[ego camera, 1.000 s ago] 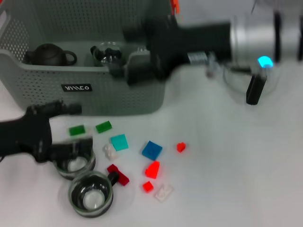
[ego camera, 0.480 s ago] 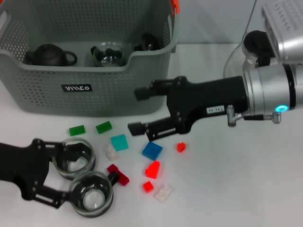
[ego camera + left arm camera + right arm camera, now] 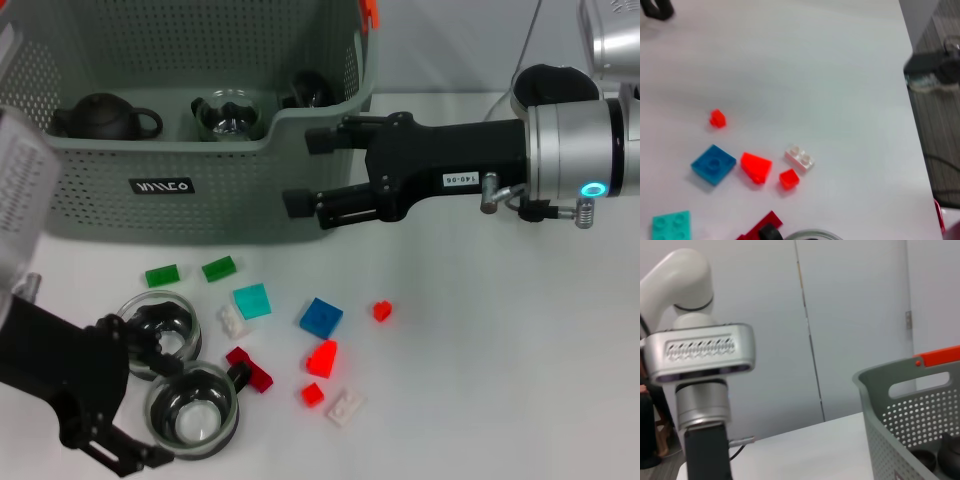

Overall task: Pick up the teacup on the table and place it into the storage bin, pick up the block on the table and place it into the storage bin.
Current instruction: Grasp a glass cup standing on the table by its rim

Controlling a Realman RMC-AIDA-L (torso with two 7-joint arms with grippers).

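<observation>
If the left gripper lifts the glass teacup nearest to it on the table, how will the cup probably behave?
The teacup looks like clear glass, so it is probably stiff, smooth and somewhat slippery. It seems fragile, and a second cup stands very close, so a knock is possible. Its wide round body looks stable upright, but on its side it could roll.

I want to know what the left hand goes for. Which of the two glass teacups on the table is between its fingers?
The nearer teacup, beside the dark red block. The left hand straddles it; the other teacup sits farther back, below the green blocks.
</observation>
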